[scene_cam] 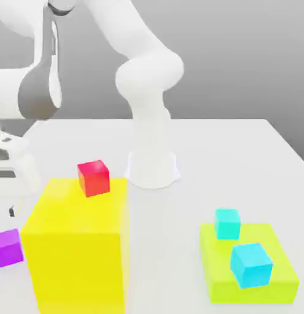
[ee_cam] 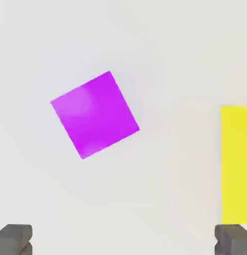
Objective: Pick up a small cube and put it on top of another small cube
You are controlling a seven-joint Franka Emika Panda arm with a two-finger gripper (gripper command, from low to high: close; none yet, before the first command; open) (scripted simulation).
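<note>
Item: small purple cube (ee_cam: 94,114). Plain magenta-violet faces, evenly coloured; no label, brand or writing is carried on it or on any other object. In the hand view it is seen from above, turned at an angle to the line between the fingers (ee_cam: 16,239), lying on the white table (ee_cam: 165,50) ahead of the fingertips and nearer to one finger than to the other, touched by neither.

Gripper (ee_cam: 123,240): fingers spread wide apart, nothing held between them.

In the exterior view the same cube (scene_cam: 8,247) is found at the exterior view's left edge, just beside the big yellow block (scene_cam: 78,251).

Other items: red cube (scene_cam: 94,178) set on the yellow block's top; two cyan cubes (scene_cam: 227,223) placed on a lime slab (scene_cam: 274,279).
</note>
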